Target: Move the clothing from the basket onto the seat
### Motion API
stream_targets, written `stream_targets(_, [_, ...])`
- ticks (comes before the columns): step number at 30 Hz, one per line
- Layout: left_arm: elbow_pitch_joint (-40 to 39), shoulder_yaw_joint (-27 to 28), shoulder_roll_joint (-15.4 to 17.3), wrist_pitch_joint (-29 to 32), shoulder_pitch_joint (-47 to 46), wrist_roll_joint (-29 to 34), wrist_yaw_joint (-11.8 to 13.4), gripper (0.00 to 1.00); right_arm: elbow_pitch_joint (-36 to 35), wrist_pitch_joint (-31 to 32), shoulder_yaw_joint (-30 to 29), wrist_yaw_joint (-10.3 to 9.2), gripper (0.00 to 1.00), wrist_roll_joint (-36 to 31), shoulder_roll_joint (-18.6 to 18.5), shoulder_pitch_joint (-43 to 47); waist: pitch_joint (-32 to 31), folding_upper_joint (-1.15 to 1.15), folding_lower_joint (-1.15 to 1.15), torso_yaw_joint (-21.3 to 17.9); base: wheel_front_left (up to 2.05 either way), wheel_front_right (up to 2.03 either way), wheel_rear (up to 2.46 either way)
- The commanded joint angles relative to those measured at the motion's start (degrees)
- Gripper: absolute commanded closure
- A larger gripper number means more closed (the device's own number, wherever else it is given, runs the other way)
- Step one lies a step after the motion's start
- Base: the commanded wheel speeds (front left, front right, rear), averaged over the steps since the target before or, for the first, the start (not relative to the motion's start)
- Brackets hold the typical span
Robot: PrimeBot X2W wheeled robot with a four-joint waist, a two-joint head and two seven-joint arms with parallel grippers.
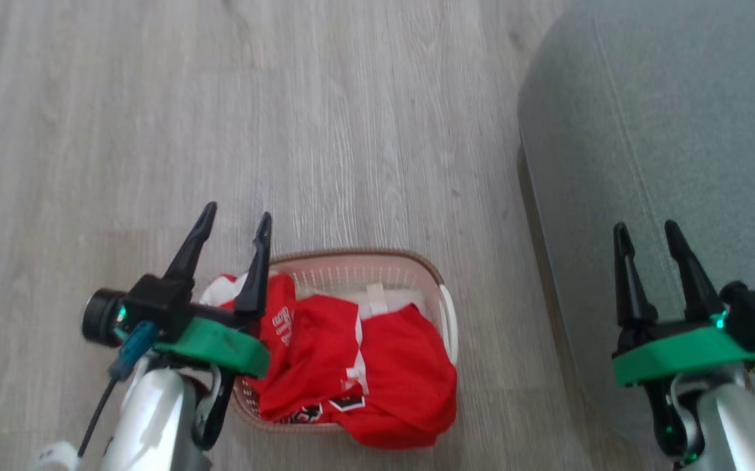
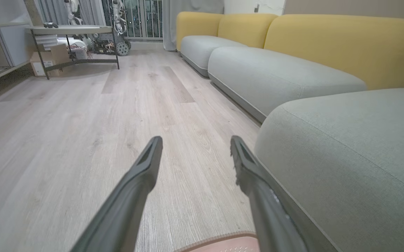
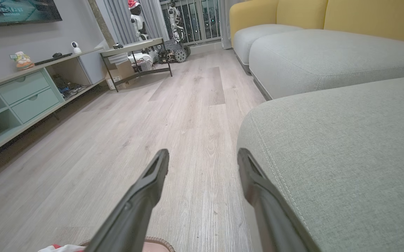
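The red clothing [image 1: 377,373], trimmed with white stripes and white-and-black lettering, lies crumpled in the basket [image 1: 345,278] and spills over its near rim. The basket is pink perforated plastic with a brown rim and stands upright. The large grey-green seat [image 1: 672,131] lies apart, to the basket's right.

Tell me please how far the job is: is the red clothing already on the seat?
Done: nothing; the clothing lies heaped in the basket on the floor, beside the seat. In hand: nothing; the left gripper, near the basket's left end, and the right gripper, by the seat, are open and empty. Left: grasp, lift, place it on the seat.
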Motion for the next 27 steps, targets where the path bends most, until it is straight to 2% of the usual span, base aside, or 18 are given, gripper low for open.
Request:
stream_targets(1, [-1.21, 1.44, 0.46, -0.71, -2.79, 0.29, -0.03, 0.0, -1.75, -0.19, 1.1, -0.01, 0.0, 0.34, -1.22, -2.25, 1.96, 0.0, 0.0, -0.92, 0.0, 0.0, 0.0])
stream_targets(11, [10.34, -0.82, 0.44, 0.8, -9.26, -0.72, -0.5, 0.0, -3.36, -0.56, 0.27, -0.01, 0.0, 1.32, -0.61, -6.53, 10.14, 0.0, 0.0, -3.31, 0.0, 0.0, 0.0])
stream_targets(27, [34.8, -4.93, 0.94, 5.33, -23.45, -2.44, -1.2, 0.0, -8.76, -0.7, 1.12, -0.01, 0.0, 3.14, -0.23, -13.67, 23.07, 0.0, 0.0, -5.95, 0.0, 0.0, 0.0])
